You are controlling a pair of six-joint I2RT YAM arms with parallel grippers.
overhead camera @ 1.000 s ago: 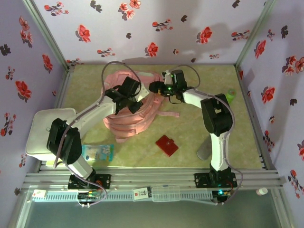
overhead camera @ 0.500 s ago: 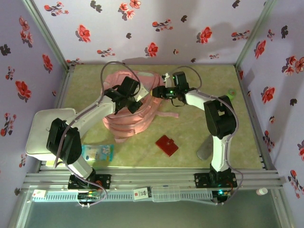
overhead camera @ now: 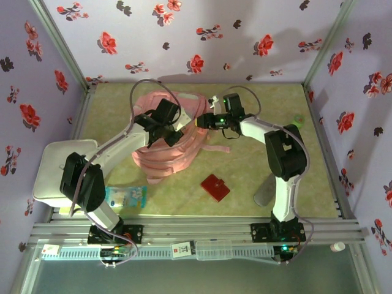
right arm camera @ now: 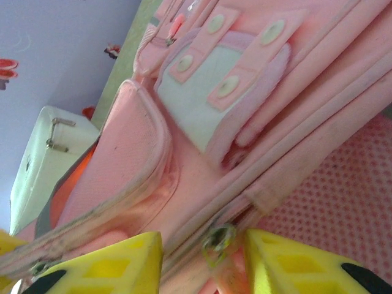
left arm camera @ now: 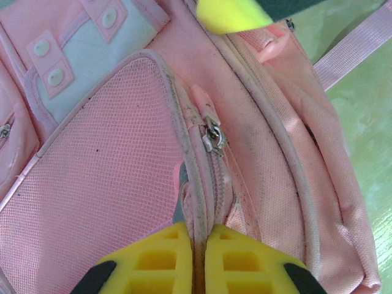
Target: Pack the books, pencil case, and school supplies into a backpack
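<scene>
- Rear-centre of tabletop [overhead camera: 245, 165]: backpack [overhead camera: 165, 156], pale front patch facing up.
- Left gripper [left arm camera: 199, 242]: fingers clamped tight on backpack's piped seam, just below a zip pull [left arm camera: 213, 138].
- Right gripper [right arm camera: 205, 248]: fingers narrowly apart, second zip pull [right arm camera: 218, 240] between them; contact unclear.
- Red piece [overhead camera: 215, 187], grey pouch [overhead camera: 264, 195] and blue book [overhead camera: 125, 196]: on tabletop nearer arm bases, apart from backpack.

Backpack [overhead camera: 171, 160] lies centre-far on the table [overhead camera: 257, 153], flat square piece [overhead camera: 215, 187] near-right of it, pouch [overhead camera: 264, 195] just further right, a book [overhead camera: 125, 196] at the near-left edge, a box [overhead camera: 58, 168] left of the backpack, just behind the book.
</scene>
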